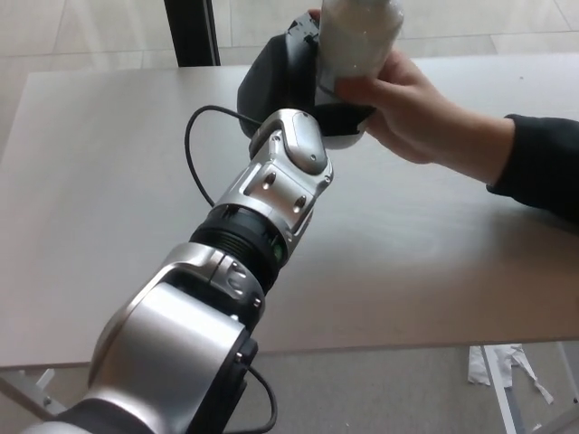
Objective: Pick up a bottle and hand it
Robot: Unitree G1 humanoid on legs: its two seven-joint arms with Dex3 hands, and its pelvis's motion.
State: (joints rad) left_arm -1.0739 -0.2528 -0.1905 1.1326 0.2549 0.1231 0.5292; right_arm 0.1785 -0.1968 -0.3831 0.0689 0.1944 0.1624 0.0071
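We see the robot's left hand [289, 77] raised above the far part of the pale tabletop [99, 181], near its far edge. Its black fingers [346, 116] are wrapped around the lower part of a white plastic bottle [357, 41], which stands upright in the grip with its top cut off by the upper border of the view. The silver left forearm [276, 185] runs from the near left corner of the view up toward the bottle, with a thin black cable [194, 149] looping out beside the wrist.

A person's hand [416, 108] reaches in from the right side, coming out of a dark sleeve [543, 167]. We see the person's fingers [366, 87] laid against the bottle's side, just above the robot's own fingers, so both hands touch the bottle at once. The bottle is clear of the tabletop, held between the two.

Beyond the far edge of the tabletop stands a dark post [192, 32] on a light tiled floor [81, 32]. Scraps of paper [507, 366] lie on the floor past the near right corner.
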